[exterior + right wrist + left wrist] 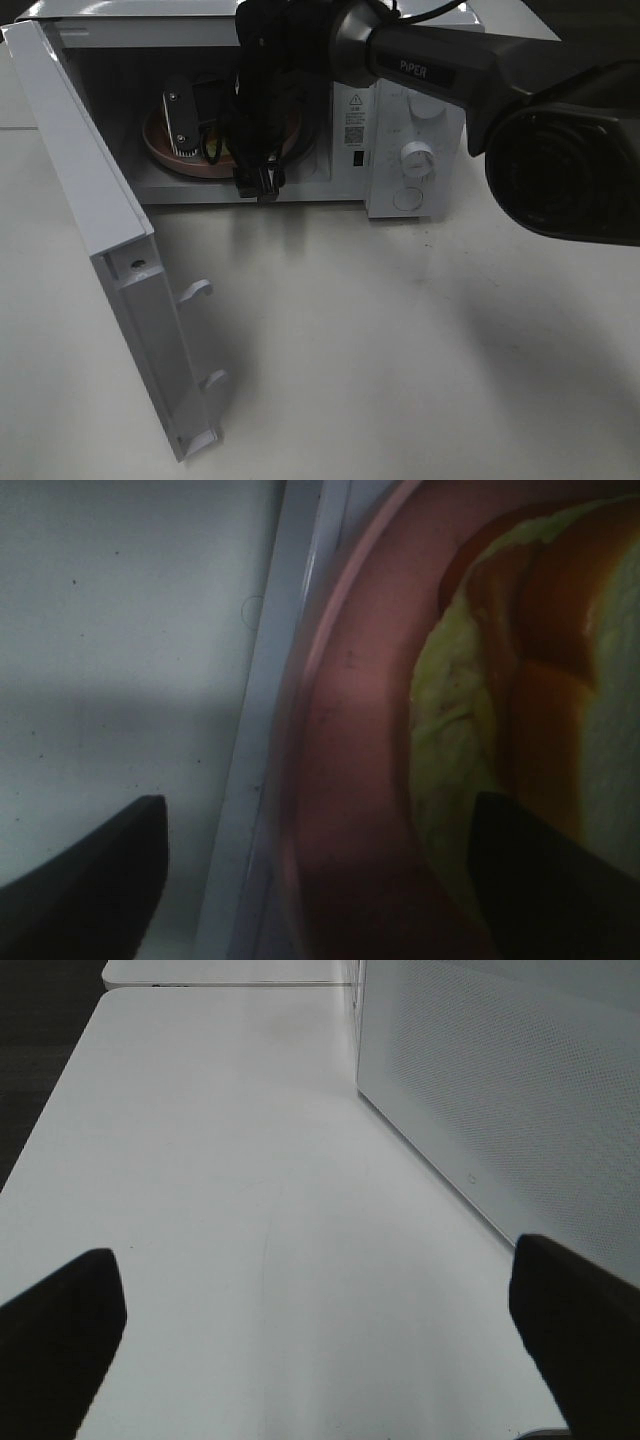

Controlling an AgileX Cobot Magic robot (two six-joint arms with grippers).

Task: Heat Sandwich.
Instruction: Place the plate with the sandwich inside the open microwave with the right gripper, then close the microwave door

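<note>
The sandwich (520,680) lies on a round pink plate (350,780) inside the open microwave (300,40); its tan crust and pale yellow-green filling show in the right wrist view. My right gripper (315,810) stands open, its dark fingers wide apart on either side of the plate's rim and not clasping it. From above, the right gripper (200,125) is deep in the oven cavity over the plate (160,150), and the arm hides most of the sandwich. My left gripper (315,1255) is open and empty over the bare table, beside the microwave's outer side wall (500,1090).
The microwave door (90,200) hangs open toward the front left, its latch hooks (197,290) sticking out. The control panel with knobs (415,160) is to the right of the cavity. The white table (400,350) stretches in front.
</note>
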